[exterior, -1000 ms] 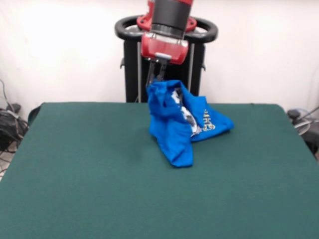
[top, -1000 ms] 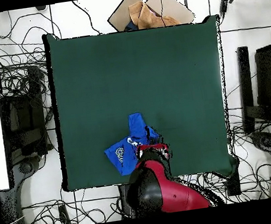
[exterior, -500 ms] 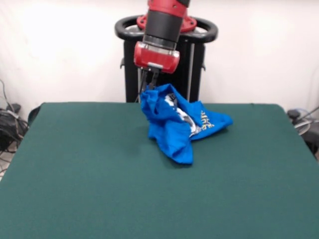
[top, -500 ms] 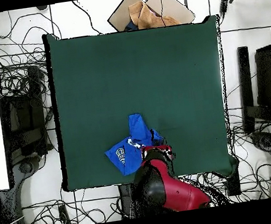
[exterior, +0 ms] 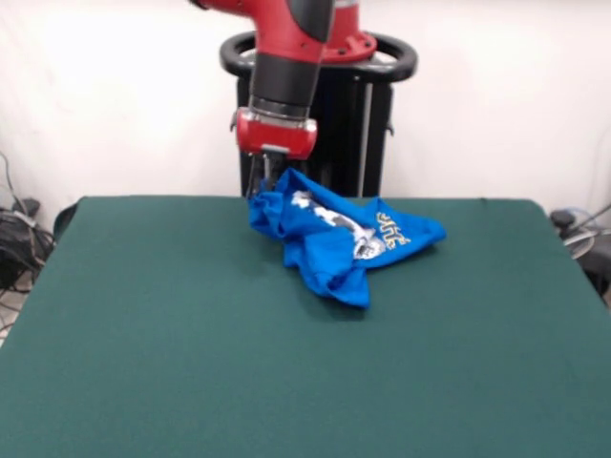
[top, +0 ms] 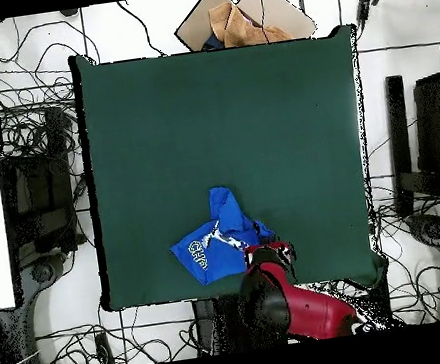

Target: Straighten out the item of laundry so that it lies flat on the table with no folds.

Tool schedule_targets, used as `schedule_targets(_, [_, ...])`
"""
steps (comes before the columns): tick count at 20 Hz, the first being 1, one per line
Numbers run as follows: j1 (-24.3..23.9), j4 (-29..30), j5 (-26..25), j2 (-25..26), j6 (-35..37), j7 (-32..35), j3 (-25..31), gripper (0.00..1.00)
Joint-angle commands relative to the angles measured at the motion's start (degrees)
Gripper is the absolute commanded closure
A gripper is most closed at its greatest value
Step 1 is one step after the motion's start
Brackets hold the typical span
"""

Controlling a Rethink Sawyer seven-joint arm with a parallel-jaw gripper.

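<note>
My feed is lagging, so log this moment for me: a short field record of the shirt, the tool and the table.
shirt: blue shirt, bunched and folded, print partly showing; not flat
position: near the table's robot-side edge
tool: tool at the shirt's raised corner, apparently gripping it; only fingertips hidden by cloth
table: green table, shirt covers a small part
task state: folds remain

The gripper has dragged the shirt sideways and lower.
</note>
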Motion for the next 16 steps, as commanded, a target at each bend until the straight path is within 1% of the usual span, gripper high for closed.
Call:
schedule_targets(1, [-2.07,-7.8,-4.06,4.92,-3.02,8.53,-0.7,1.0])
schedule_targets(2, [-1.84,-8.16,-4.18,4.13,-3.19,8.51,-1.02,1.0])
schedule_targets(5, [-2.3,-7.87,-4.52,0.39,-0.11,8.35,-1.33,1.0])
schedule_targets(9, [-6.94,-5.46,-6.13,-4.54,4.45,10.42,3.11,1.0])
schedule_targets(13, [-11.4,-5.1,-6.13,-6.22,7.71,11.92,7.37,1.0])
schedule_targets(14, [-13.03,-4.99,-6.04,-6.08,7.99,12.8,8.86,1.0])
schedule_targets(16, [-14.51,-5.23,-5.2,-5.47,8.6,13.29,9.95,1.0])
